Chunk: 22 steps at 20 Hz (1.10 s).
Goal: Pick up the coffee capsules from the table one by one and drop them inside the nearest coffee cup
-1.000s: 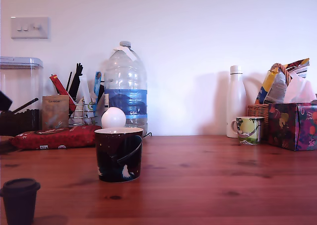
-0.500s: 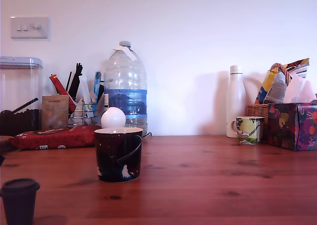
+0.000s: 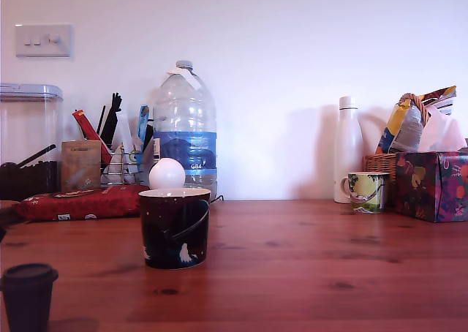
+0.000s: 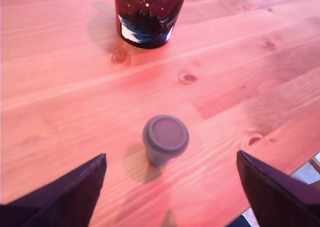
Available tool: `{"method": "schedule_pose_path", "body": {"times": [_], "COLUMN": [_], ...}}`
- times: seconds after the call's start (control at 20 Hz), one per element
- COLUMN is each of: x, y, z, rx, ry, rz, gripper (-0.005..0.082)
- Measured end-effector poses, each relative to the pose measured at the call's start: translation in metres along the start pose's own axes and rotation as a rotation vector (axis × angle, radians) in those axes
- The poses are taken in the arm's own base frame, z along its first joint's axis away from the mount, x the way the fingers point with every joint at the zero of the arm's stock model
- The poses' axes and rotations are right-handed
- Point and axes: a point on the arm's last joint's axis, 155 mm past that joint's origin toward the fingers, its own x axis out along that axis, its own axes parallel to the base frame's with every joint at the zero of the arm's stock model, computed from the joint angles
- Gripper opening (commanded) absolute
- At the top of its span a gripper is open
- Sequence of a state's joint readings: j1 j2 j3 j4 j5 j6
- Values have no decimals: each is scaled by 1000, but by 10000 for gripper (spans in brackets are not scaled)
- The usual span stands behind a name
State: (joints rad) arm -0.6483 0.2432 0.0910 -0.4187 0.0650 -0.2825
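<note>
A dark coffee capsule [image 3: 28, 295] stands rim up on the wooden table [image 3: 329, 259] at the exterior view's near left. The navy coffee cup [image 3: 175, 227], with a white figure on its side, stands further back and to the right of it. In the wrist view, my gripper [image 4: 171, 156] is open above the table [image 4: 60, 87]. Its two dark fingers [image 4: 65, 197] are spread wide on either side of the capsule [image 4: 165, 138] without touching it. The cup [image 4: 149, 17] is beyond the capsule. The exterior view shows only a dark sliver of the gripper at its left edge.
A white ball [image 3: 167, 173] and a large water bottle [image 3: 186, 127] stand behind the cup. A pale green mug [image 3: 367, 191], a white bottle [image 3: 349, 149] and a patterned box [image 3: 433, 186] are at the far right. The table's edge [image 4: 300, 172] runs close to the capsule.
A dark part of the arm seen at the exterior view's left edge one second ago has dropped out of that spot. Capsule and cup have not moved.
</note>
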Motion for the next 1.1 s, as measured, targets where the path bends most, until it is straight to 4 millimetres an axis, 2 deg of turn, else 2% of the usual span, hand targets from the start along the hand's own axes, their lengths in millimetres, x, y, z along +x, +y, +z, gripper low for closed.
{"method": "schedule_pose_path", "body": {"times": [0.15,0.4,0.8,1.0,1.1], "x": [0,3,31,50,58], "y": [-2,-4,-2,7,8], "z": [8,10,0,-22,-23], "rx": [19,35,51,49,56], "ry": [-36,-43,43,139,143], "rz": [-10,-17,-5,27,27], "gripper": [755,755,748,747,743]}}
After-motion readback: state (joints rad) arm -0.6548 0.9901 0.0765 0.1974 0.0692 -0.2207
